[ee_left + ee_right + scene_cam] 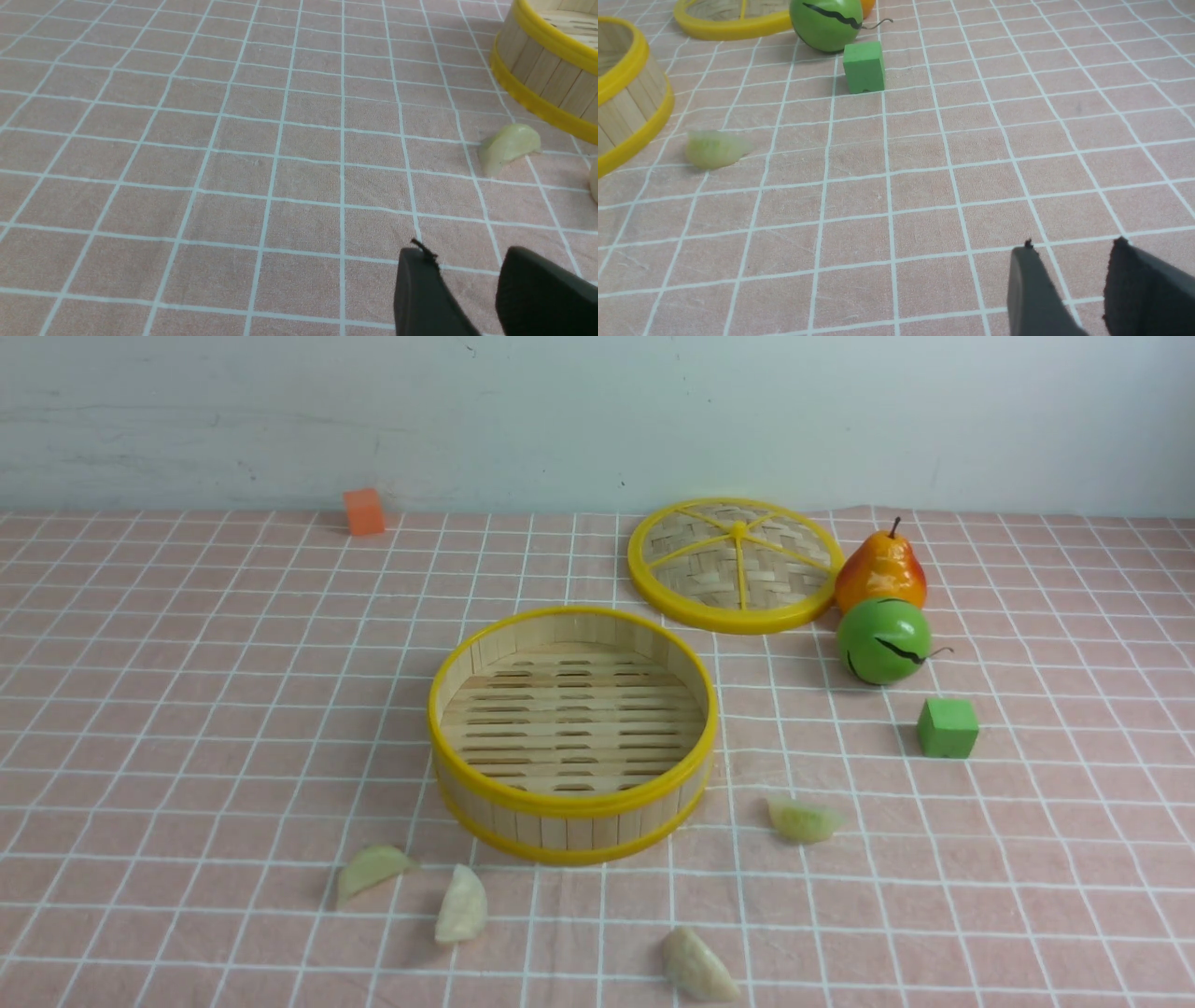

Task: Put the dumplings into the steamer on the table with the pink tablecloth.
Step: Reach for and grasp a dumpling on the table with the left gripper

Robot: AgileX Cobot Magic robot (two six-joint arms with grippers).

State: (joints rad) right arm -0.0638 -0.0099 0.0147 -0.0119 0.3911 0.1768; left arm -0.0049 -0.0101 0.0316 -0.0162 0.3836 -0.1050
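Clock centred on the steamer (560, 826), 12 = far side from the robot. Steamer stands upright approx mid-table (1074, 896), on the pink tablecloth (187, 709), open top facing up.

All four dumplings lie outside it, flat on the cloth, none touching the others:
- dumpling (372, 870) at 8 o'c, near the steamer wall
- dumpling (463, 903) at 7 o'c, just beside the first
- dumpling (698, 967) at 5 o'c, furthest out, close to the near edge of the front view
- dumpling (803, 819) at 4 o'c, greener than the rest

Other stuff: lid (709, 569) flat at 1–2 o'c, apart from the steamer. Pear (880, 569) at 2 o'c, right against the lid rim. Green ball (883, 640) w/ a black squiggle just in front of the pear, touching or nearly so. Green cube (948, 728) at 3 o'c. Orange cube (364, 511) at 10–11 o'c, by the wall.

L gripper (467, 261): jaws apart, released, over plain cloth; the 8 o'c dumpling is ahead of it. R gripper (1073, 249): jaws apart, released, over plain cloth; the 4 o'c dumpling is well off to one side. Neither arm shows in the front view.
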